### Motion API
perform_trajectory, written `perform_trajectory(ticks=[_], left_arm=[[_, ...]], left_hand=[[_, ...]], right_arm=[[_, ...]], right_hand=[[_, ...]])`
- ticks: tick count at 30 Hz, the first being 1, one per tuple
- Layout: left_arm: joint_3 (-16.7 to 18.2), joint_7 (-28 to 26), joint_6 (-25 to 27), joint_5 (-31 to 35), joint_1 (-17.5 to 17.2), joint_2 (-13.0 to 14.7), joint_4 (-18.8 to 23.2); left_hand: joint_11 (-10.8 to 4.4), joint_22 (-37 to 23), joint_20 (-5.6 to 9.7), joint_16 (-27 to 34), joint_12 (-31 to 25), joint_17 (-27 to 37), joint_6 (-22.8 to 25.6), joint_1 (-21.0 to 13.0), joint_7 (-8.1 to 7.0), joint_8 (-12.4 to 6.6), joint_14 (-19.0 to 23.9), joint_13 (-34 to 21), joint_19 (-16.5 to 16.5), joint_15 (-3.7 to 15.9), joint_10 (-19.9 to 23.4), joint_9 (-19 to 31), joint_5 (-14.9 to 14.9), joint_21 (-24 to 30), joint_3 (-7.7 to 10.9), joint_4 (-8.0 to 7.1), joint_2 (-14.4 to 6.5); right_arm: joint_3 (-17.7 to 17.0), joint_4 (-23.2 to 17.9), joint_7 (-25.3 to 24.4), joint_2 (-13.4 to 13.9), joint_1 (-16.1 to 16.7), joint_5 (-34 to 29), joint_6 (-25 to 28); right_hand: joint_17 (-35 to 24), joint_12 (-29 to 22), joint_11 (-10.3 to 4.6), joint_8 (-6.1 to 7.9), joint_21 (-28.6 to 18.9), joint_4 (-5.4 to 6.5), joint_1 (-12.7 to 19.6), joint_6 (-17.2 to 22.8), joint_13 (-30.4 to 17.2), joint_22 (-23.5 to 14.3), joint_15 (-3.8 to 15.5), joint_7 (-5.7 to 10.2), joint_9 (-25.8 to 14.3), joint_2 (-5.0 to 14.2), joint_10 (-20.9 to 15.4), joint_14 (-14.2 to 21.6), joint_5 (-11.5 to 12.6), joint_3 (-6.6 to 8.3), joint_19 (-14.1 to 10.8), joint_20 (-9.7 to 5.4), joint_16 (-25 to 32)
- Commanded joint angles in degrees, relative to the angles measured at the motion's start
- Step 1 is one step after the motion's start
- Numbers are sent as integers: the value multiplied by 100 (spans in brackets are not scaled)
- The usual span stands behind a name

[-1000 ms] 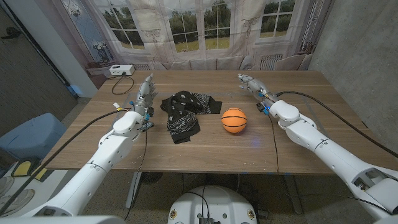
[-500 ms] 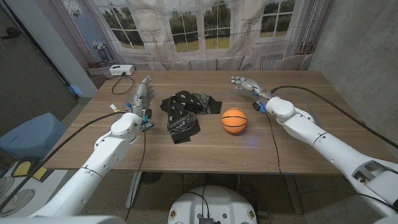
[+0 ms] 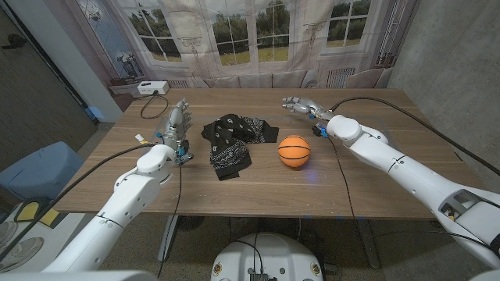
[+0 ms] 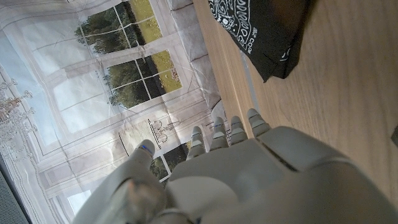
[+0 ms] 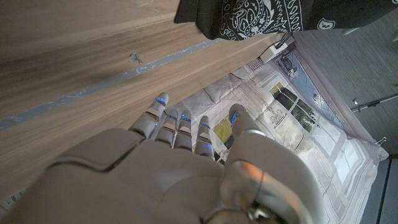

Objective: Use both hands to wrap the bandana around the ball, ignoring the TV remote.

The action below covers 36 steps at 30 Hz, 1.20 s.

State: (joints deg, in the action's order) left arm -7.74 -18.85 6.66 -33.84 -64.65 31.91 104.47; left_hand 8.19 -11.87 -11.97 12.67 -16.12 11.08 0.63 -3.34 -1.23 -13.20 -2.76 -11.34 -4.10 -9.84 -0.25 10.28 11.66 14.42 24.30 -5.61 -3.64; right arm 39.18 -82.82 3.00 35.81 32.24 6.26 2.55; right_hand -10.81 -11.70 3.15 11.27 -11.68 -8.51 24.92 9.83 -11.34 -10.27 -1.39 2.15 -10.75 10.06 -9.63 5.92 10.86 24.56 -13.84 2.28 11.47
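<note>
the orange rubber ball could roll off across the wooden table if cloth is dragged over it carelessly. one table, one crumpled black paisley bandana just left of the one ball, apart from it. two hands: left hand and right hand both empty, fingers extended, slightly apart.

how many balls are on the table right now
1. An orange ball sits on the wooden table, just right of the black bandana and nearer than the right robot hand. Nothing suggests another is hidden under the bandana.
</note>
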Motion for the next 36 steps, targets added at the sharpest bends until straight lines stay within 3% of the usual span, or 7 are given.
perform_trajectory(ticks=[1,8,23,31,36], left_arm=[[-6,34,-44,-16,-39,-22,14],[-14,45,-81,2,-30,-25,-2],[-53,118,-119,-10,141,-77,-188],[-59,123,-135,-5,175,-93,-235],[-47,132,-157,-11,153,-92,-228]], left_hand=[[24,-19,-18,-28,-10,11,54,55,-13,-20,-19,-17,22,-59,15,13,11,34,-9,0,-17],[22,-20,-19,-44,8,13,70,62,-26,-6,-41,-19,3,-69,-9,14,11,25,-20,-5,-7],[11,-22,-20,-59,32,18,118,83,-21,8,-58,-23,-15,-79,-32,15,13,17,-44,-20,15],[25,-23,-21,-76,38,21,171,100,-20,8,-90,-26,-34,-78,-24,16,16,9,-63,-33,29],[31,-24,-21,-79,43,23,205,110,-18,6,-95,-29,-41,-81,-26,17,17,5,-73,-42,34]], right_arm=[[429,126,301,-158,-497,-641,443],[672,225,475,-281,-747,-998,598],[1138,293,1040,-450,-1158,-1607,789],[1352,327,1237,-531,-1289,-1929,882],[1474,281,1253,-545,-1331,-2197,880]], right_hand=[[-29,-32,-43,20,-63,29,93,51,-25,-28,9,-30,-13,46,-56,17,4,50,-59,54,50],[-30,-32,-105,28,-85,22,288,91,-28,-26,64,-24,-17,110,-78,52,20,177,-126,25,63],[-29,-23,-109,21,-96,12,512,100,-32,-23,92,-35,-22,112,-84,65,24,295,-173,37,63],[-25,39,-137,-13,-80,-52,967,14,-36,-17,117,-18,-27,143,84,-66,103,587,-168,52,12],[-16,54,-164,-26,-74,-97,1128,-40,-35,-13,96,-16,-27,99,145,-118,109,658,-169,59,-9]])
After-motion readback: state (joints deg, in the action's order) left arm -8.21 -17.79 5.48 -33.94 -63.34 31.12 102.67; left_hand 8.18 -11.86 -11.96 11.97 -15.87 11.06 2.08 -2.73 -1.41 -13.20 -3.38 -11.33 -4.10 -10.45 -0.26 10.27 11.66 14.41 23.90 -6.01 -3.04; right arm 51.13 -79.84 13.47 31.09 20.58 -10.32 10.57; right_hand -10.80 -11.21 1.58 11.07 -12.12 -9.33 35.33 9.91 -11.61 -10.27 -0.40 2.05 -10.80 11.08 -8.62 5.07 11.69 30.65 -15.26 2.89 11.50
